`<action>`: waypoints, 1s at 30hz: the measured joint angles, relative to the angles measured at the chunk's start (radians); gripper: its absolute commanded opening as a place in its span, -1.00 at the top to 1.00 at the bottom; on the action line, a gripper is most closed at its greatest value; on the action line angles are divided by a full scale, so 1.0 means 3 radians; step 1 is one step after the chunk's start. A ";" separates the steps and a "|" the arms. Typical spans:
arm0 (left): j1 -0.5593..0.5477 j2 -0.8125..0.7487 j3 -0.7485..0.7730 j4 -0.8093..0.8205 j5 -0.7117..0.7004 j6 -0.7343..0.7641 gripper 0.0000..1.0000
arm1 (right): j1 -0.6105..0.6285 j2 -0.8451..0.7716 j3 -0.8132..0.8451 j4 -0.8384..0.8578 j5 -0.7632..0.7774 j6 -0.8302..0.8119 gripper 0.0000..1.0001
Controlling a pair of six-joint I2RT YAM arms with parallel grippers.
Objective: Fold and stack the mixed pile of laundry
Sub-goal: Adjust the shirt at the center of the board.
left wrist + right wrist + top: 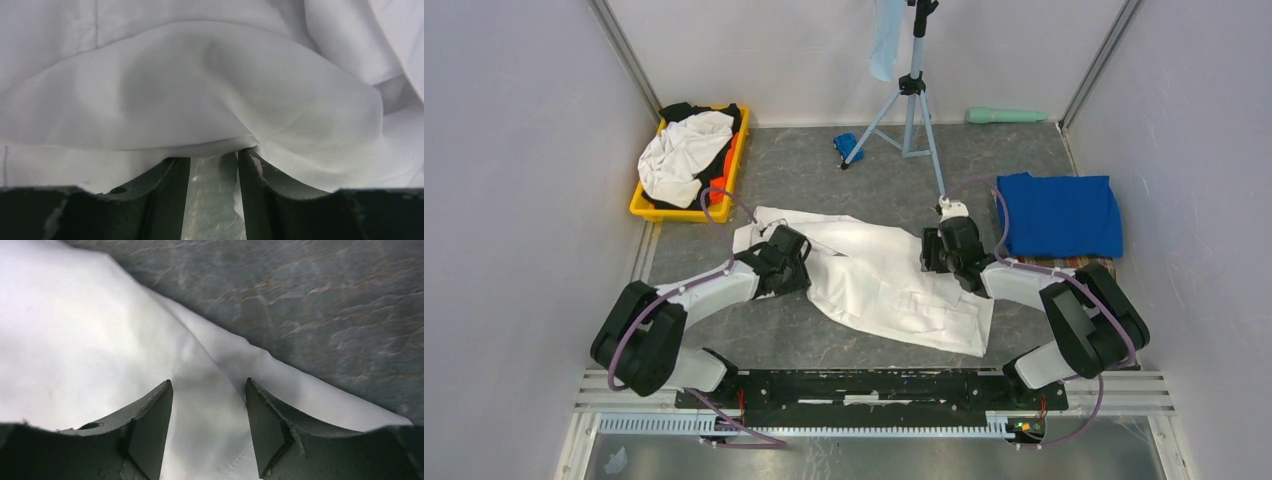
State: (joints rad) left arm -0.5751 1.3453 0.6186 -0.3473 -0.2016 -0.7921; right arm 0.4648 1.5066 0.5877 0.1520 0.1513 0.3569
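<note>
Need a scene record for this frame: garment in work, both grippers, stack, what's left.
in work: white shirt, spread rumpled mid-table
left gripper: open, shirt fold draped over its tips
right gripper: open, fingers apart over the shirt's edge
stack: folded blue T-shirt on plaid cloth, right side
left to do: bin garments, white, black and orange, in yellow bin, back left
other: tripod at back
</note>
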 measured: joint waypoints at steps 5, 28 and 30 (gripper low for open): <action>0.0305 0.0529 0.0409 0.0228 0.0113 0.0149 0.10 | 0.0254 -0.0221 -0.0272 0.0206 -0.0169 0.0282 -0.28; 0.0692 0.2327 0.2804 -0.0841 -0.0781 0.1406 -0.10 | 0.1658 0.0207 -0.0067 0.0708 -0.0673 0.1195 -0.32; 0.0698 0.2305 0.2804 -0.0977 -0.0968 0.1478 -0.15 | 0.1710 0.0173 -0.0009 0.0533 -0.0656 0.1164 -0.34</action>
State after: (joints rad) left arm -0.3656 2.0369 1.4597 -0.6403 -0.4919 -0.3489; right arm 0.9779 1.5585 0.5850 0.3119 -0.0456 0.7059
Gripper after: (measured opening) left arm 0.536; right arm 0.658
